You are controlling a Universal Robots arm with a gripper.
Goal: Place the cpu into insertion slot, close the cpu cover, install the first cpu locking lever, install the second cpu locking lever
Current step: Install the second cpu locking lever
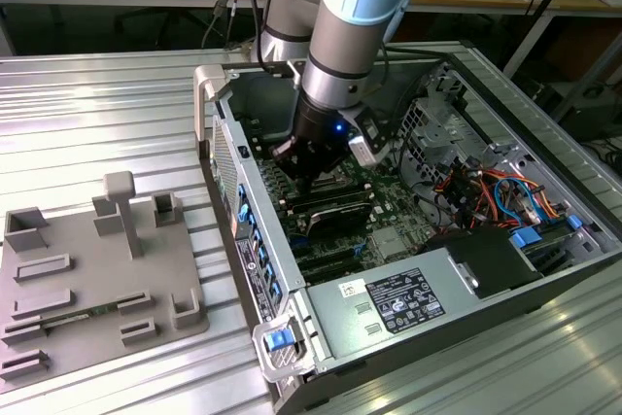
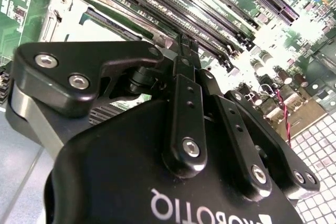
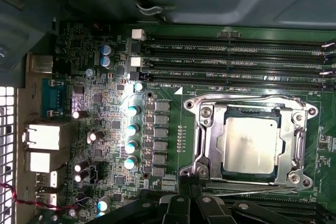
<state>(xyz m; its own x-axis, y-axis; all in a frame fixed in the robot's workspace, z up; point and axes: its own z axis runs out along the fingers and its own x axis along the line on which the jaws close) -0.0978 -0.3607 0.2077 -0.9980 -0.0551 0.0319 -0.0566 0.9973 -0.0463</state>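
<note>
In the first wrist view the cpu (image 3: pixel 249 145), a silvery-tan square, lies in the insertion slot (image 3: pixel 247 142). The cpu cover (image 3: pixel 210 145) lies flat around it as a metal frame. One thin locking lever (image 3: pixel 247 97) runs along the socket edge beside the memory slots. A second lever (image 3: pixel 252 184) runs along the opposite edge. My gripper (image 3: pixel 190 192) sits at that edge, close to the second lever's end, with its fingers (image 2: pixel 181 72) pressed together. Whether the tips touch the lever is hidden. In the exterior view the gripper (image 1: pixel 309 182) reaches down inside the open computer case.
Long black memory slots (image 3: pixel 236 61) and a row of capacitors (image 3: pixel 132 129) flank the socket. The case walls (image 1: pixel 219 114), a power supply (image 1: pixel 408 303) and coloured cables (image 1: pixel 486 191) surround the board. A grey fixture tray (image 1: pixel 87 279) lies at the exterior view's left.
</note>
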